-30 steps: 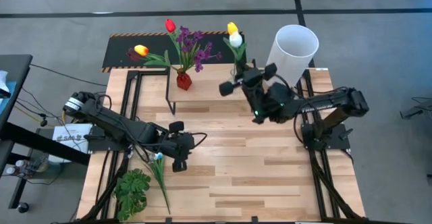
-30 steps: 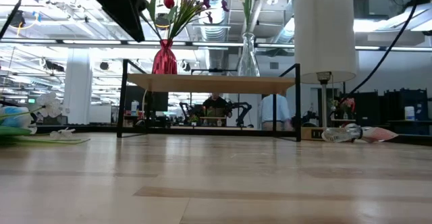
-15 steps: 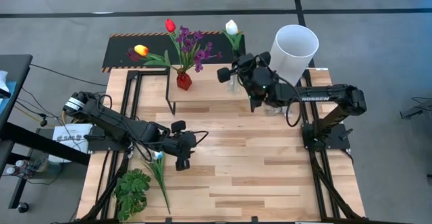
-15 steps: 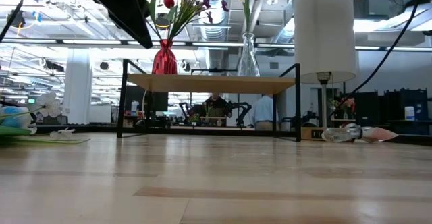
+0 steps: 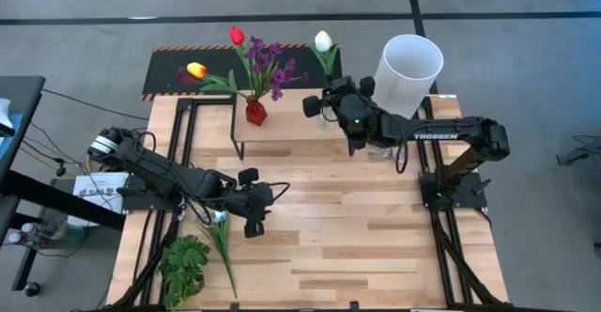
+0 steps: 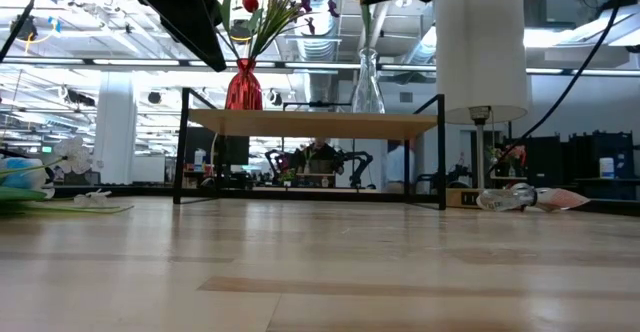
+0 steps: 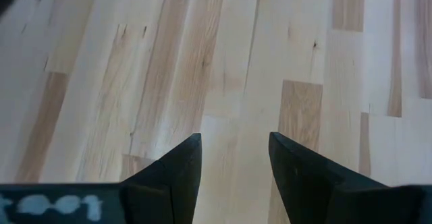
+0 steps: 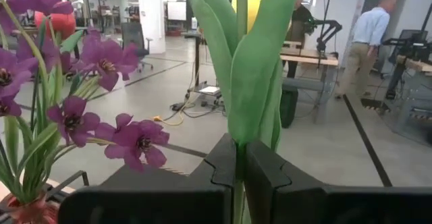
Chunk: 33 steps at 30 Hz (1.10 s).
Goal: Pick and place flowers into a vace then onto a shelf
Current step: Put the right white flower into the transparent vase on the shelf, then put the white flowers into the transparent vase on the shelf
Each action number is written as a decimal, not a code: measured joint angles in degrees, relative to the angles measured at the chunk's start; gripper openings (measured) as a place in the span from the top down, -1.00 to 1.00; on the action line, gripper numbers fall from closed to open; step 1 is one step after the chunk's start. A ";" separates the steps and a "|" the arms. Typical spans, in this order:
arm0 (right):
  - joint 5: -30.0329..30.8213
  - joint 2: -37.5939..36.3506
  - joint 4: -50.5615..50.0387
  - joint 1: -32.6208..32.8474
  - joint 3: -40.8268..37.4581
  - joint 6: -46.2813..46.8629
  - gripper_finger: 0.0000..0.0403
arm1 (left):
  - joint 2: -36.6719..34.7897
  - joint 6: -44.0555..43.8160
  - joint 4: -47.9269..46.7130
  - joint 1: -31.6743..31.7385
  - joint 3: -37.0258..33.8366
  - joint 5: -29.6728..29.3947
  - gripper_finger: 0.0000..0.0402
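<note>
1. Right arm has shifted over the shelf [image 5: 282, 129] since earlier; yellow tulip now hidden behind the white one from above.
2. Left gripper [image 5: 252, 220] idle above bench [image 5: 357, 246], fingers released.
3. Right gripper [image 8: 240, 163] fingers clenched on tulip stem [image 8: 251, 69], above clear vase [image 6: 367, 82] on shelf.

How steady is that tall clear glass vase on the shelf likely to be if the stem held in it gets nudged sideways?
Probably tippy: the clear glass vase is tall and narrow, standing on the low wooden shelf. It likely breaks if it falls. The right hand, shut on the green-stemmed tulip above it, could lever it over.
</note>
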 joint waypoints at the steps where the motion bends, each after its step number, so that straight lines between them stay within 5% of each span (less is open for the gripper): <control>1: 0.02 0.00 0.01 0.00 0.00 0.00 0.96 | 0.00 0.20 -0.02 0.00 0.00 0.03 0.19; 17: 0.27 0.00 -5.18 -0.37 0.00 6.45 0.67 | 0.00 0.40 -0.10 0.00 0.00 0.13 0.19; 33: 0.22 0.00 -10.52 3.94 -0.02 9.02 0.15 | 0.00 0.24 -3.94 -0.02 0.00 0.50 0.19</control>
